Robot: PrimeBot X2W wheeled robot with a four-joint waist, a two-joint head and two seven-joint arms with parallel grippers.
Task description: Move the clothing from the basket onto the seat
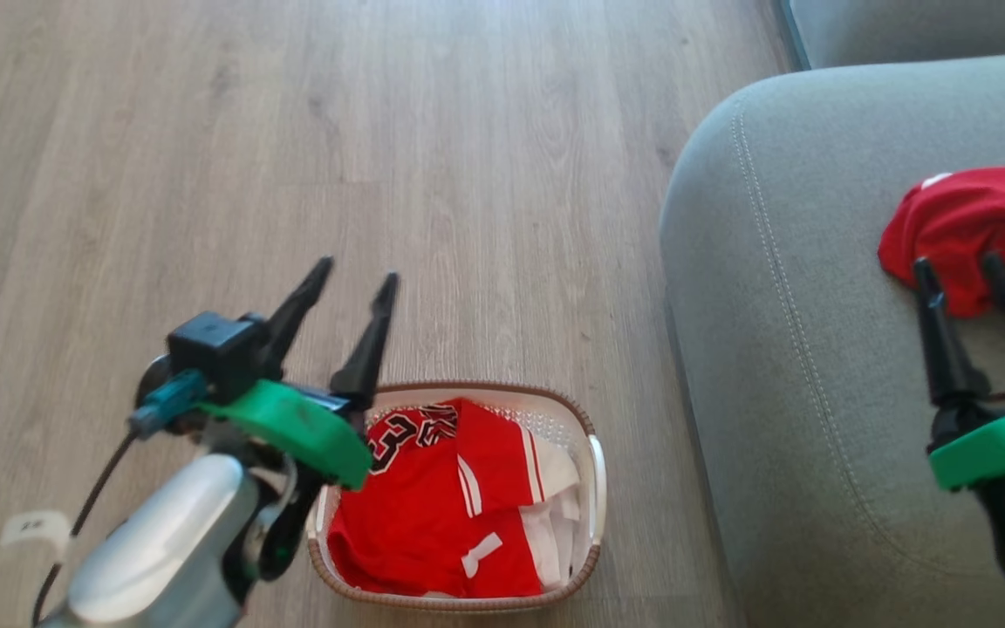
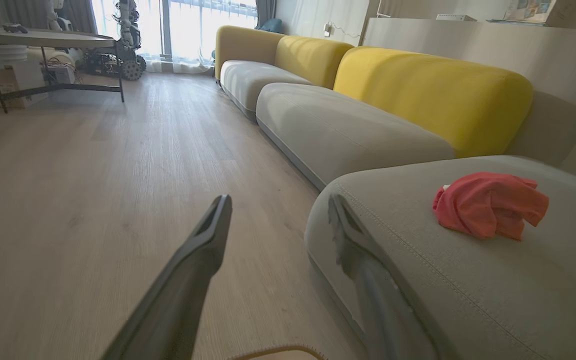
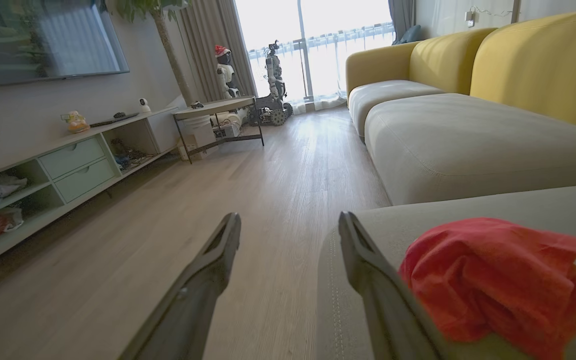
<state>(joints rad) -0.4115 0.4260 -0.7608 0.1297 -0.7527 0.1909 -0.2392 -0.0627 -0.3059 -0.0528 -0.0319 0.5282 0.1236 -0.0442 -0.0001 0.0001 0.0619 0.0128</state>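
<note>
Red garment (image 1: 974, 218) on seat (image 1: 782, 262), jersey (image 1: 420, 523) in basket (image 1: 597, 480) (left hand (image 1: 358, 270) spread)

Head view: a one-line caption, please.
Red garment on seat by open right gripper; jersey in basket beside open left gripper.

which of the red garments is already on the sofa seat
The plain red garment, bunched on the grey seat by the right gripper. The other, a jersey with numerals and white stripes, lies in the basket.
</note>
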